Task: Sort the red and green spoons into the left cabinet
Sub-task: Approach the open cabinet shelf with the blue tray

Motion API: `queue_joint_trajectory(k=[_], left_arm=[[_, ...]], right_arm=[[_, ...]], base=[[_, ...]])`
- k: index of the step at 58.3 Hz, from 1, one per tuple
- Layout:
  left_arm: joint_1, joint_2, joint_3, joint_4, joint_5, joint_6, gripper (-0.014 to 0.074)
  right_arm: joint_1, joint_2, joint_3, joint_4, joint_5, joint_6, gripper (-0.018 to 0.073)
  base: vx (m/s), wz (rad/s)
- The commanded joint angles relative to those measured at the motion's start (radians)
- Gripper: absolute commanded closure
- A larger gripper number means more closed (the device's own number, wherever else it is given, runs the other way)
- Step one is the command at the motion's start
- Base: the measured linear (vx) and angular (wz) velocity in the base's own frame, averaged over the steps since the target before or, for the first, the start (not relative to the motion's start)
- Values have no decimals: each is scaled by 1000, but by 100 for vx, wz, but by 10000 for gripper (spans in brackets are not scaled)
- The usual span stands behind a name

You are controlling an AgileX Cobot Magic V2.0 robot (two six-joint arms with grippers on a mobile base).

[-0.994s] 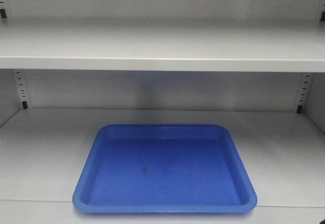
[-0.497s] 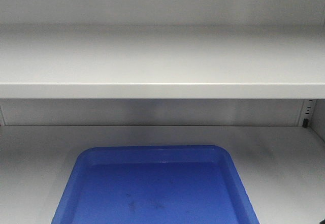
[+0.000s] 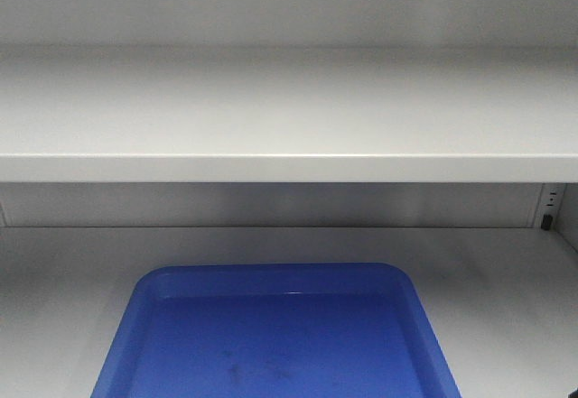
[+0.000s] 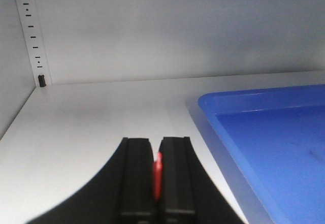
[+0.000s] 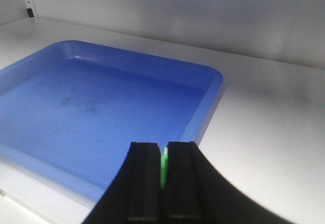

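The left gripper (image 4: pixel 156 145) is clamped on the slim bright red plastic spoon (image 4: pixel 158 176), a sliver of which shows between its black jaws. It hangs above the pale grey metal cabinet shelf (image 4: pixel 91 117), left of the shallow blue plastic tray (image 4: pixel 264 148). The right gripper (image 5: pixel 163 150) pinches the slim bright green plastic spoon (image 5: pixel 163 169) by the tray's right rim.

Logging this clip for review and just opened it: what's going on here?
Both arms reach into a pale grey-white metal cabinet. The left gripper is shut on a slim bright red plastic spoon, only a sliver showing, over the bare lower shelf left of a blue plastic tray. The right gripper is shut on a slim bright green plastic spoon by the tray's near right corner. Neither spoon is set down yet.
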Motion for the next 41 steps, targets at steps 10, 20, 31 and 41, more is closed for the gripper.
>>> queue_joint_trajectory(k=[10,20,31,41], left_arm=[[1,9,-27,-17,-86,0,600],[1,9,-27,-17,-86,0,600],[1,9,-27,-17,-89,0,600],[1,9,-27,-17,-100,0,600]], right_arm=[[-1,8,-32,5,-84,-25,563],[-1,8,-32,5,-85,-25,563],[-1,8,-32,8,-95,-19,563],[-1,8,-32,19,-92,-14,563]], base=[[0,0],[0,0],[0,0],[0,0]])
